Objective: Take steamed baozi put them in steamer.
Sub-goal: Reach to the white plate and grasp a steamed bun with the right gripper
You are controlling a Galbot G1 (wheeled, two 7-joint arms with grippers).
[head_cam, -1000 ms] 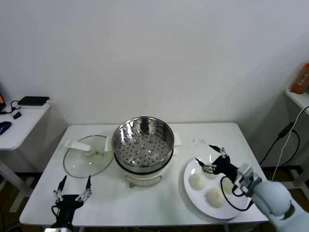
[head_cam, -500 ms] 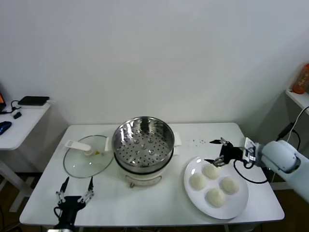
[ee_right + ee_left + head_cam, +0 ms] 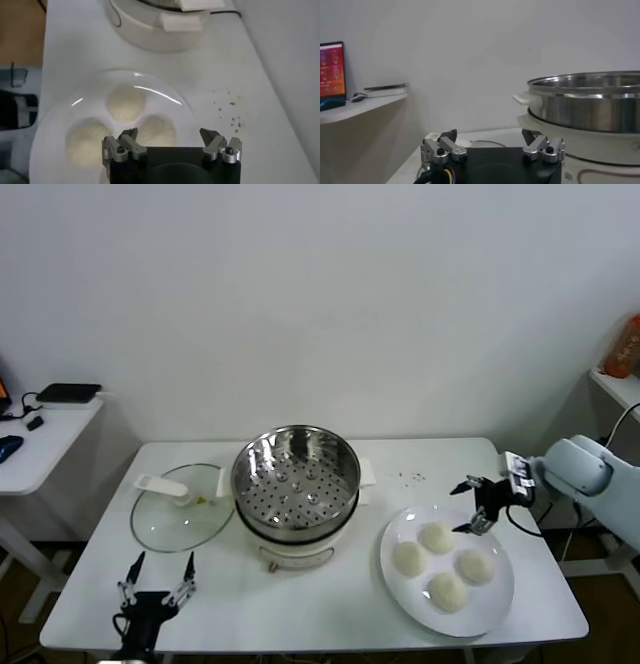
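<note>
Head view: round shiny stainless-steel steamer point(image 3: 296, 482) mid-table, perforated tray bare. Nothing loaded yet. Four cream-white round baozi point(image 3: 436, 537) all on white round plate point(image 3: 500, 599). My right gripper point(image 3: 473, 504) above plate's far edge, jaws wide, empty. Left gripper point(image 3: 155, 579) idle near front edge, spread, empty.

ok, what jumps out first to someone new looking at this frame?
The round shiny stainless-steel steamer with its empty perforated tray sits mid-table, a glass lid lying on the table at its left. At the right, four cream-white round baozi wait on a white plate. The right gripper hangs open at the plate's far edge; the left gripper sits open near the table's front-left.
</note>
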